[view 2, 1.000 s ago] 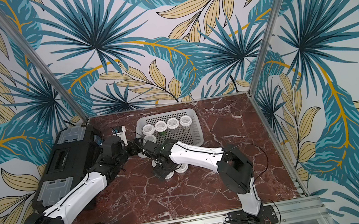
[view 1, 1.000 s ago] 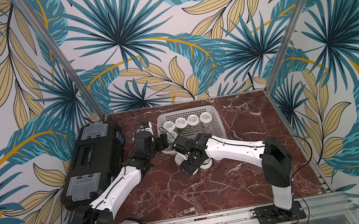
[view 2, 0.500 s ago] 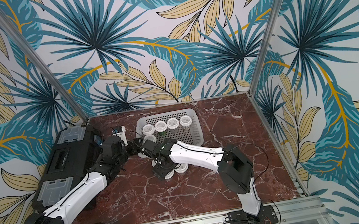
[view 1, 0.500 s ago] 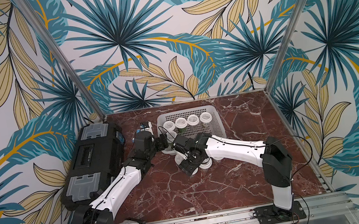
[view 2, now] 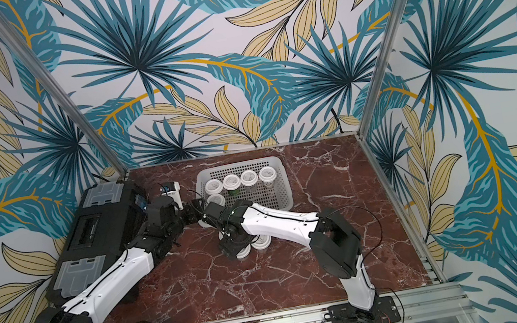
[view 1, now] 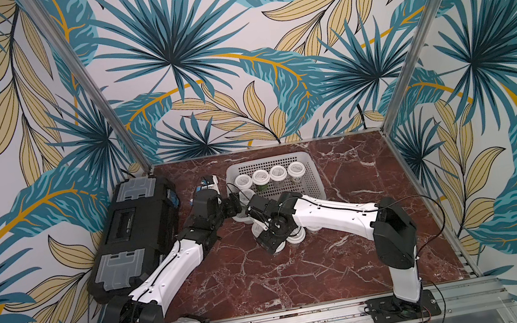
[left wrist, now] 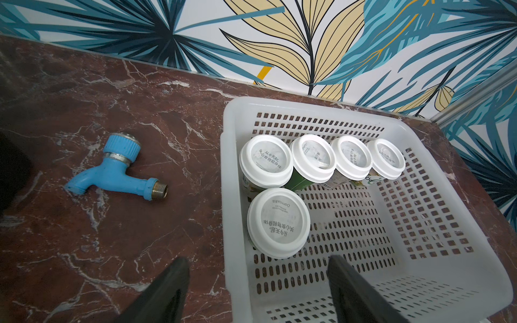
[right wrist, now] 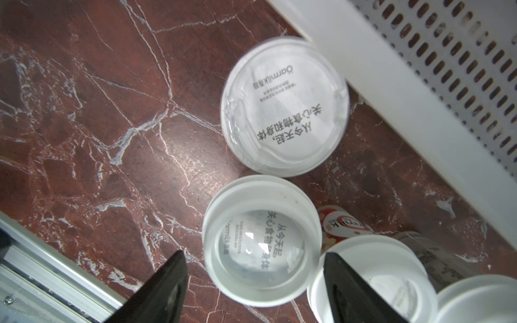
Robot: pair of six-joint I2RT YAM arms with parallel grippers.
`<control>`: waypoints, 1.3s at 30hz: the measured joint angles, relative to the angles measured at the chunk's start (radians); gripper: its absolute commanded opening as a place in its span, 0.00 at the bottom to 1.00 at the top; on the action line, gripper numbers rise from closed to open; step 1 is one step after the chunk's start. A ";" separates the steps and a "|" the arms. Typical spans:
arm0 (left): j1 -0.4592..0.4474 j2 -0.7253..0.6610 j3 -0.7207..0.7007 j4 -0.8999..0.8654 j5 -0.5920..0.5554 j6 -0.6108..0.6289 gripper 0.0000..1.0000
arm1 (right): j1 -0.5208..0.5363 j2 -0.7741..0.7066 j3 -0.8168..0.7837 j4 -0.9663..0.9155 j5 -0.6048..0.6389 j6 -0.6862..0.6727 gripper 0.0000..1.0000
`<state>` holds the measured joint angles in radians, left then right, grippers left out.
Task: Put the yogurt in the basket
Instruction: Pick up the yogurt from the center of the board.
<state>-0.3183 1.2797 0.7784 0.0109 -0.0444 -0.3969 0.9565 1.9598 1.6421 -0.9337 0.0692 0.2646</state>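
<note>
At the left of a top view the toolbox (view 1: 134, 233) is seen, untouched. Left of centre, the left gripper (view 1: 237, 204) is held across the left wall of the basket (view 1: 311, 178). In the left wrist view its jaws are spread wide, with nothing between them. Five cups (left wrist: 278, 222) are stood upright in the basket, four in a row along the far wall and a fifth just before them.

Just below the basket in the frame, four more cups (right wrist: 285, 109) are grouped close together on the table (view 1: 305, 279). The right gripper (right wrist: 256, 279) is pointed straight down over these. One cup (right wrist: 260, 246) is framed between its jaws, lid up, its axis along the line of approach. The jaws are parted, and marble is seen between one finger (right wrist: 165, 288) and the lid, so no grip is judged to be made.

The right arm is plainly the nearer. A short drop and a squeeze are called for, then a carry toward the upper frame, over the rim, into the basket's free right half. A neighbouring cup beside the other finger could be nudged.
</note>
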 measured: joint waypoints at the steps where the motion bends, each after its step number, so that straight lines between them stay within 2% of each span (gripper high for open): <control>1: 0.000 0.000 0.000 0.000 0.000 0.000 0.82 | 0.000 0.003 0.002 0.000 -0.002 0.000 0.81; 14: 0.003 0.000 0.000 0.000 0.000 0.000 0.82 | 0.000 0.013 0.004 0.000 -0.011 -0.006 0.78; 22: 0.005 0.000 0.000 0.000 0.000 0.000 0.82 | 0.000 0.027 0.004 0.000 -0.018 -0.007 0.81; 35: 0.006 0.000 0.000 0.000 0.000 0.000 0.82 | 0.003 0.030 0.004 -0.001 -0.014 -0.007 0.81; 39: 0.006 0.000 0.000 0.000 0.000 0.000 0.82 | 0.008 0.039 0.009 -0.008 0.003 -0.007 0.78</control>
<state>-0.3119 1.2793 0.7784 0.0109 -0.0441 -0.3973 0.9649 1.9991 1.6508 -0.9413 0.0719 0.2573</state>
